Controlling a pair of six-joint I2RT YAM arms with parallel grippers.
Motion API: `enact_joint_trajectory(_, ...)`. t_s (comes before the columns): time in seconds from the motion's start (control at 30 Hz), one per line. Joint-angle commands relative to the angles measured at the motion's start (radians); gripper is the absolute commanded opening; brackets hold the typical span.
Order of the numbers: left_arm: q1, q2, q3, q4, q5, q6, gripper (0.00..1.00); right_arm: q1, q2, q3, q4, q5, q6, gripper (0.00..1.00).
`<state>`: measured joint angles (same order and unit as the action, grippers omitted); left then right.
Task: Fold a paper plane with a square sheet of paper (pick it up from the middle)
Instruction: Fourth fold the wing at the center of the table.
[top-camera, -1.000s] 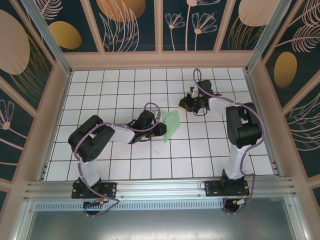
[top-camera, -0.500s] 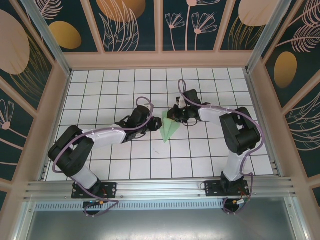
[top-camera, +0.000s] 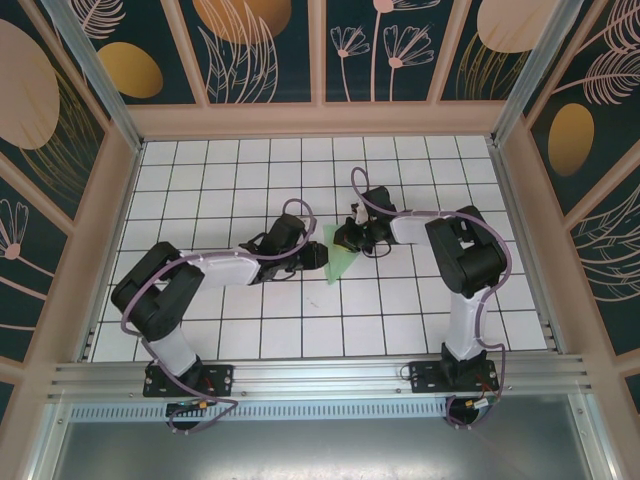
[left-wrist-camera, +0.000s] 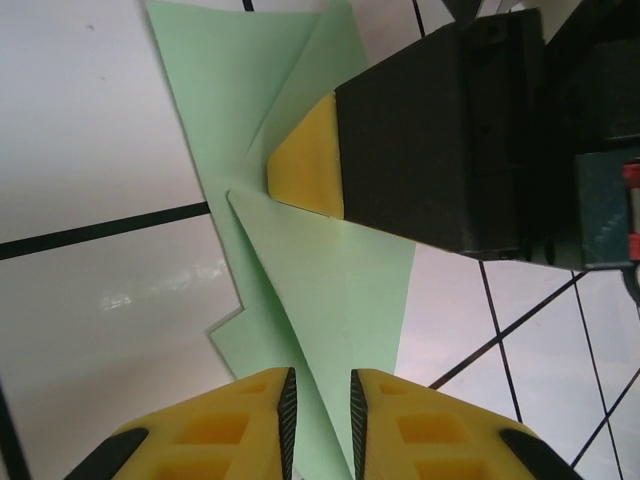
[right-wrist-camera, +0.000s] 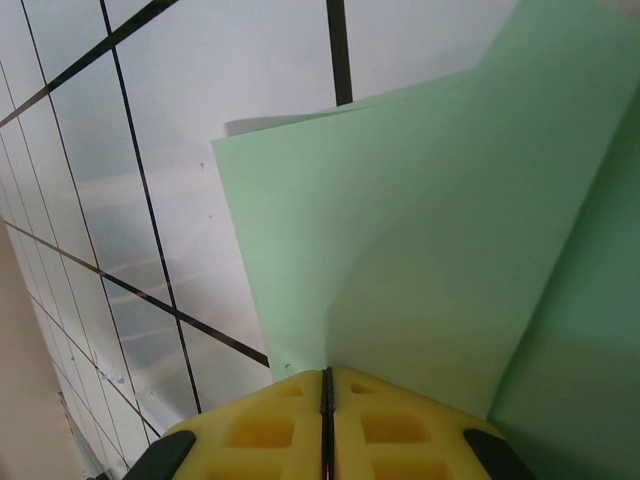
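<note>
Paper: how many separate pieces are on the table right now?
1: a folded green paper at the middle of the table, between the left gripper and the right gripper. Any scrap beneath it would be hidden.

Yellow jaws pressed shut at the bottom edge, tips against folded pale green paper, one flap lifted and casting a shadow along its top edge, a darker fold at the right, glossy white worktop with thin black grid lines behind
</note>
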<state>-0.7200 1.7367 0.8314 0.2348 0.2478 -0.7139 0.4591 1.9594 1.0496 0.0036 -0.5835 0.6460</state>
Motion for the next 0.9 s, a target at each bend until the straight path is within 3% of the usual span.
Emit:
enact_joint_trajectory(0.0,-0.007,0.045,0.042,0.015,0.046,0.018,0.25,0.009,0.008,0.009,0.008,0.009,0.01,0.12)
enact_joint_trajectory(0.67,-0.01,0.189,0.066,-0.021,-0.006,-0.002,0.22,0.01,-0.076,0.034,-0.03,-0.002,-0.012,0.14)
enact_joint_trajectory(0.87,-0.01,0.183,0.048,-0.013,-0.022,-0.011,0.18,-0.005,-0.217,-0.018,-0.081,0.1,-0.01,0.22)
